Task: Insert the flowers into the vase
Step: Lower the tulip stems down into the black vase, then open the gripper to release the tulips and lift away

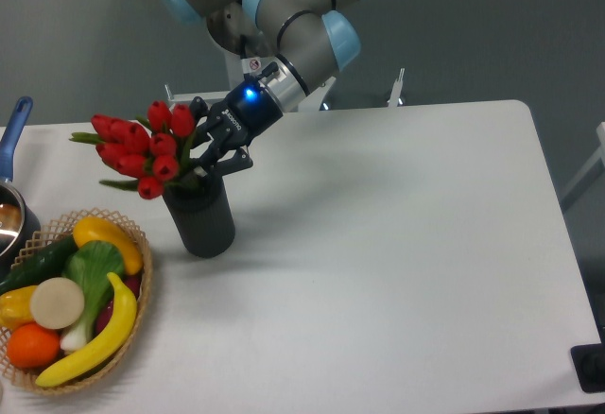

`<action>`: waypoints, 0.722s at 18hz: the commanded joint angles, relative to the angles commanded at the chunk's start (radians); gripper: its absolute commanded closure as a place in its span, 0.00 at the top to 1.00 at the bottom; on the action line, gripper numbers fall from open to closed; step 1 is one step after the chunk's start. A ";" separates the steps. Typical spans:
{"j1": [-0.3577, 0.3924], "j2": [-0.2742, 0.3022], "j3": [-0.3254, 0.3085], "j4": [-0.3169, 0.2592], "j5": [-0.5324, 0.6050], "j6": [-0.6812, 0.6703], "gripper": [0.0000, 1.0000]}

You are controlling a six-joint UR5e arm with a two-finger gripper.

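Observation:
The flowers [142,149], a bunch of red tulip buds with green stems and leaves, lean to the left out of the mouth of the vase [201,217], a black ribbed cylinder standing upright at the table's left. The stem ends reach down into the mouth. My gripper [210,145] hangs just above the vase's right rim, right beside the stems. Its fingers appear spread, with one above and one below the stems; whether they touch the stems I cannot tell.
A wicker basket [140,291] of fruit and vegetables lies at the front left, close to the vase. A blue-handled metal pot [11,197] stands at the left edge. The white table [397,244] stretches away to the right.

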State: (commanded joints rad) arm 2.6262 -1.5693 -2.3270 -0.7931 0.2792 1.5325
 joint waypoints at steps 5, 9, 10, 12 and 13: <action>0.000 0.008 -0.006 -0.003 0.000 -0.009 1.00; 0.002 0.011 -0.005 -0.003 0.000 -0.011 1.00; 0.002 0.011 -0.003 -0.003 0.000 -0.011 1.00; 0.005 0.015 -0.003 -0.005 0.000 -0.011 1.00; 0.006 0.015 -0.002 -0.005 0.002 -0.009 1.00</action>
State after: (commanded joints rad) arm 2.6323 -1.5539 -2.3286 -0.7977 0.2807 1.5232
